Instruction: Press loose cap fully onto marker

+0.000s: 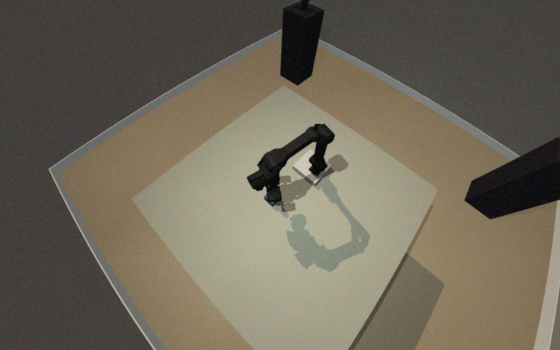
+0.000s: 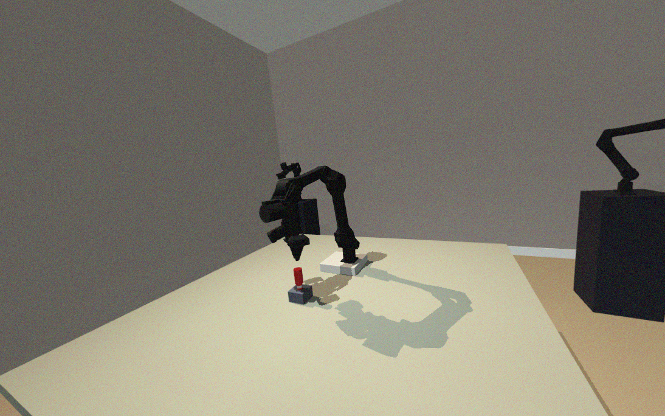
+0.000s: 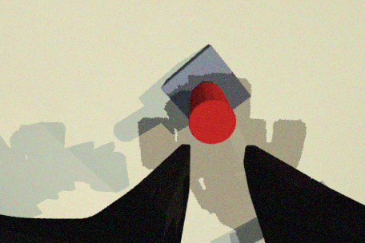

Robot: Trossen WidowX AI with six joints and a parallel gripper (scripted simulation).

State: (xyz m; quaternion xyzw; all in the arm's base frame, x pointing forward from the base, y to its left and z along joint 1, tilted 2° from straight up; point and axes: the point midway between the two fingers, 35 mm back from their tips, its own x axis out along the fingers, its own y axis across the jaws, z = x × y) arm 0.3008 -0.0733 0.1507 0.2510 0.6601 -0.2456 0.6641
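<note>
The red cap (image 2: pixel 298 276) (image 3: pixel 212 121) stands upright over the marker in the holder block. A short pale band of the marker (image 2: pixel 299 287) shows between cap and block in the exterior view. The dark blue-grey holder block (image 1: pixel 270 203) (image 2: pixel 298 297) (image 3: pixel 212 59) sits on the table. My gripper (image 2: pixel 297 258) (image 3: pixel 217 153) points down just above the cap and does not touch it. Its fingers stand partly apart with nothing between them. In the wrist view the cap's flat top lies just beyond the fingertips. In the top view the arm hides the cap.
My arm's white base plate (image 1: pixel 303 164) (image 2: pixel 330 264) stands on the pale table (image 1: pixel 212 217) (image 2: pixel 221 336), behind the block in the exterior view. Dark pedestals (image 1: pixel 301 47) (image 2: pixel 629 253) with other arms stand off the table. My arm's shadow falls beside the block.
</note>
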